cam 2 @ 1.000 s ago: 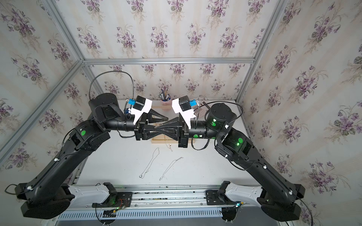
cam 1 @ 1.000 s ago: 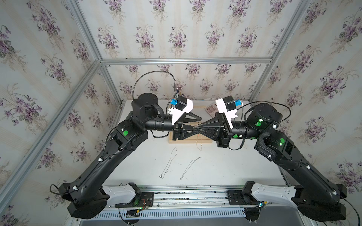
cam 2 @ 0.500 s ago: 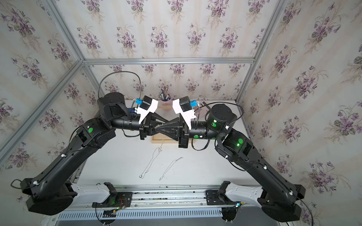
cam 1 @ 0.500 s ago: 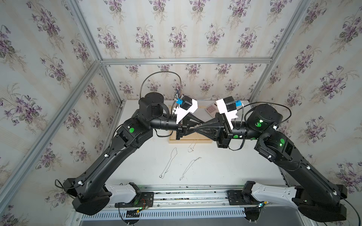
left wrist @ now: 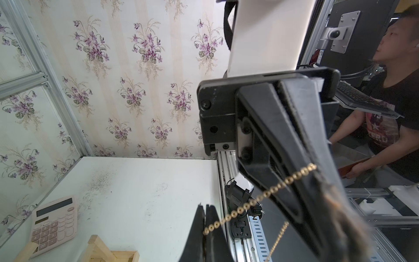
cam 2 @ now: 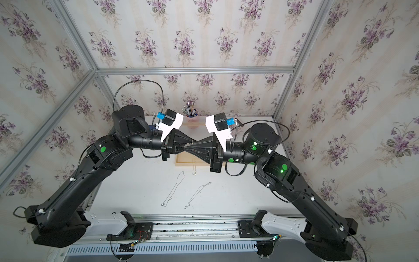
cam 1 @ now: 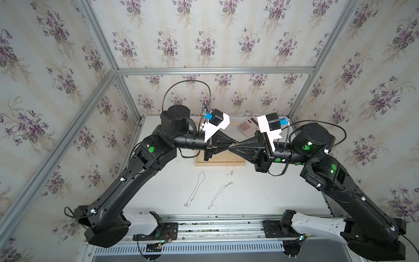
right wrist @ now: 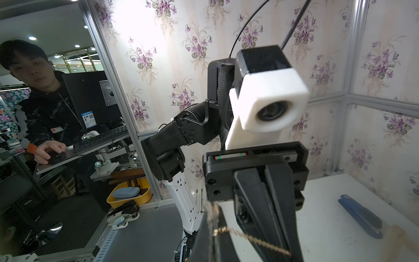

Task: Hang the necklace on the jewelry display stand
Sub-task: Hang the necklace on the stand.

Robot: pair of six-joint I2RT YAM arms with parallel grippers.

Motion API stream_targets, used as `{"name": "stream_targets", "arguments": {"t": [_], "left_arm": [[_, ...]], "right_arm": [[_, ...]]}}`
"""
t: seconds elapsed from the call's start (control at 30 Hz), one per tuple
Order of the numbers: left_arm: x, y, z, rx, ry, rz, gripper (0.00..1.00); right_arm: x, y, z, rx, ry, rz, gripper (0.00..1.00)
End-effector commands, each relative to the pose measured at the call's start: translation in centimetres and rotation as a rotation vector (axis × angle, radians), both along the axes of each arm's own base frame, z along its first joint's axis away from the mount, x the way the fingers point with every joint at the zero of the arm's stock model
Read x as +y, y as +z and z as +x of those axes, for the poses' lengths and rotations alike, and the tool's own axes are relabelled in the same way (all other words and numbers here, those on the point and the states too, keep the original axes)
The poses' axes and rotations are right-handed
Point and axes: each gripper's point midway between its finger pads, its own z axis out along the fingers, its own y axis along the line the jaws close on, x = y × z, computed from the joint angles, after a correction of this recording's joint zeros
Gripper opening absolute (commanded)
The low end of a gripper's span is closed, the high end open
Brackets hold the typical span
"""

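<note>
Both left claw (left wrist: pixel 205 211) and right claw (cam 1: pixel 230 148) pinch the necklace (left wrist: pixel 260 197) above the stand (cam 1: pixel 221 163); calculator (cam 1: pixel 246 128) behind.

Our left arm (cam 1: pixel 127 181) and right arm (cam 1: pixel 353 197) are matte black, with white segments (cam 1: pixel 140 223) nearest the slotted rail (cam 1: pixel 215 249), green dots (cam 1: pixel 151 149), looping black cables (cam 1: pixel 188 80), white camera housings (cam 1: pixel 220 123); left claw (cam 1: pixel 235 143) and right claw (cam 1: pixel 230 148) taper black.

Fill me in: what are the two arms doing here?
Both arms meet tip to tip above the jewelry display stand. The left gripper and right gripper are each shut on the gold necklace, a short stretch running between them and the rest dangling. It does not look hung yet; the crossbar is hidden under the grippers. Two other necklaces lie on the table.
</note>
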Motion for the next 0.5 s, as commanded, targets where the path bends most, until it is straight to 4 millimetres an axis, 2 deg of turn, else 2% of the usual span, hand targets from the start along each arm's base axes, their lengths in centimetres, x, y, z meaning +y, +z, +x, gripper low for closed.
{"name": "stream_targets", "arguments": {"t": [0.0,0.47], "left_arm": [[0.2,0.0,0.0,-0.014,0.010,0.018,0.00],[0.6,0.6,2.4,-0.020,0.143,0.097,0.00]], "right_arm": [[-0.4,0.3,0.3,-0.031,-0.037,0.011,0.00],[-1.1,-2.5,2.5,-0.046,-0.179,-0.026,0.00]]}}
